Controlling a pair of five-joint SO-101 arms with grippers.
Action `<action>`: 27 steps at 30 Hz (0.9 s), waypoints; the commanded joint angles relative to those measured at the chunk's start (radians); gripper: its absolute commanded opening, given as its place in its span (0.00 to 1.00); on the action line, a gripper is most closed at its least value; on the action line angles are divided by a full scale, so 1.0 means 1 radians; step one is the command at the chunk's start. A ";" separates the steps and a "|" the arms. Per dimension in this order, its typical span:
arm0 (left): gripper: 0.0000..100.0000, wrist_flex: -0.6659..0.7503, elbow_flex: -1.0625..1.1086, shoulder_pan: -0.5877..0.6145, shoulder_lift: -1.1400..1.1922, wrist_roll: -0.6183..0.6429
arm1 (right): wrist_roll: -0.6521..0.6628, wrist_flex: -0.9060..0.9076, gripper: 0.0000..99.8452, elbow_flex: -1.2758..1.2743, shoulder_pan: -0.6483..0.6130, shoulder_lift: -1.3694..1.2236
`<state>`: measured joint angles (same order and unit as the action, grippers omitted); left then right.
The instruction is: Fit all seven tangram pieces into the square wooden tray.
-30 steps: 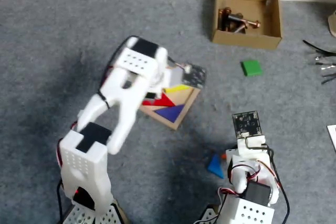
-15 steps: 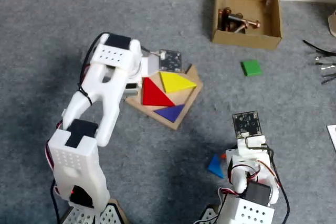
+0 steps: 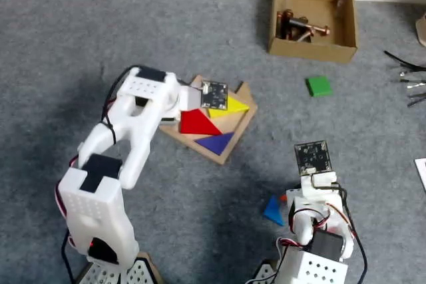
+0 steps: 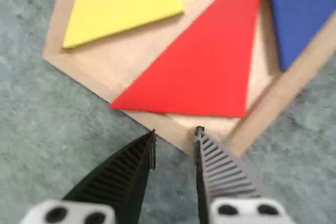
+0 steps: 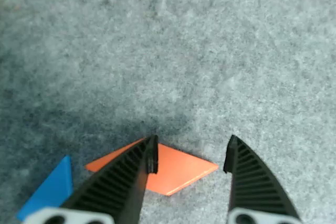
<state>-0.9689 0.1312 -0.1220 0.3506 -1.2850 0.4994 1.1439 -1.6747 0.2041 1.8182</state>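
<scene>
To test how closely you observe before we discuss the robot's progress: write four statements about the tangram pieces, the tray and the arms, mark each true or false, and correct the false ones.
1. The red triangle lies in the wooden tray. True.
2. The green piece lies in the tray. False: it lies on the carpet, between the tray and the cardboard box.
3. All seven pieces are in the tray. False: besides the red one, the yellow piece and the dark blue piece show in it; others lie on the carpet.
4. The right arm's jaws stand open near an orange piece lying on the carpet. True.
</scene>
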 commanded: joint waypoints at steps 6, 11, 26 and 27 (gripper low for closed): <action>0.12 0.043 0.087 -0.033 -0.039 0.048 | 0.009 -0.022 0.20 -0.104 -0.019 0.010; 0.12 0.015 0.094 -0.068 -0.042 0.169 | 0.009 -0.022 0.20 -0.104 -0.019 0.010; 0.12 -0.222 0.094 -0.257 -0.042 0.242 | 0.009 -0.022 0.20 -0.104 -0.018 0.010; 0.12 -0.222 0.093 -0.266 -0.042 0.255 | 0.009 -0.022 0.20 -0.104 -0.018 0.010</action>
<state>-1.1715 0.2125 -0.3276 0.3245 -1.0717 0.4994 1.1439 -1.6747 0.2041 1.8182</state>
